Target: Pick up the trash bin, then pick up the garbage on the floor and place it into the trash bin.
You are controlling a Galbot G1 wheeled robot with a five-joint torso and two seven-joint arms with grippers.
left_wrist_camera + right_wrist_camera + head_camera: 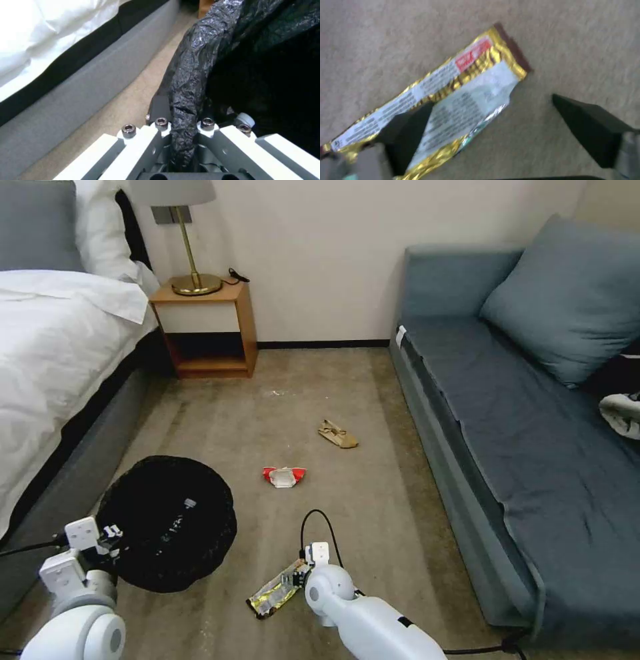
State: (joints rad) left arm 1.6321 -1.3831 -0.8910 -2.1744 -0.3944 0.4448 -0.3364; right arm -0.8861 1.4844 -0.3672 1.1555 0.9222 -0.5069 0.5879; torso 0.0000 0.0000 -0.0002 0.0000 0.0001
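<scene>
Clearly the bin part is settled and the litter round is under way. The left gripper (181,140) is clamped on the bag-lined rim of the trash bin (167,523), which sits low at the robot's left, between the bed (60,347) and the open carpet (373,400); in the left wrist view the crinkled black plastic runs straight down between the closed fingers.

The right gripper (493,120) hangs over the long silver-yellow wrapper (446,100), its jaws spread wide. One dark fingertip (406,130) lies over the wrapper's middle and the other stands off on bare carpet beside it, so nothing is held yet (whether that first tip actually touches the foil I cannot tell).

My reading is that the next move calls for lowering a little and closing across the wrapper's narrow width. Flat foil on carpet gives little to bite on, so the tips would have to press right down to the pile or the wrapper may slide out.

Farther out, well apart from both arms, the red-white packet (285,477) and the tan paper piece (338,435) wait on the floor, between the bed and the sofa (533,447).
</scene>
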